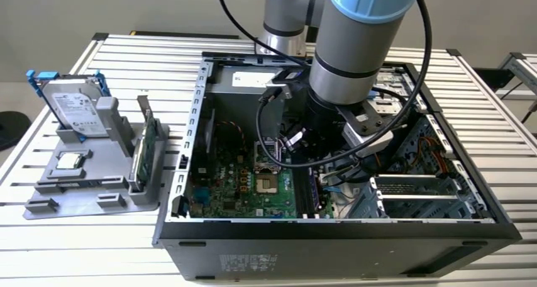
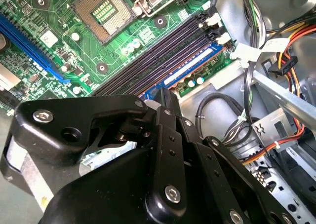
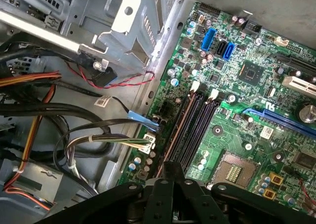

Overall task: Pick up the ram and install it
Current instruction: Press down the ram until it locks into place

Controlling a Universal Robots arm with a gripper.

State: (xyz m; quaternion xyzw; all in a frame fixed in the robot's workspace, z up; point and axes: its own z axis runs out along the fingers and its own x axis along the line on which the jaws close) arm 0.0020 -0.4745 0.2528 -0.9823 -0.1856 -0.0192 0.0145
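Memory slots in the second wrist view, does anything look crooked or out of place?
Nothing stands out. The ram runs parallel to the empty memory slots, on their case-wall side, near the gripper. Whether it is fully seated is unclear.

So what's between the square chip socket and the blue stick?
Long dark empty memory slots lie between the socket and the ram, in the second wrist view.

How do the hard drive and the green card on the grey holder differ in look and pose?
The hard drive is a broad silver box with blue rails, leaning back with its labelled face toward the camera. The green card is thin, stands on its edge, and carries a metal bracket. The hard drive sits at the far end of the grey holder; the green card stands nearer the computer case. Both rest on the holder, outside the case.
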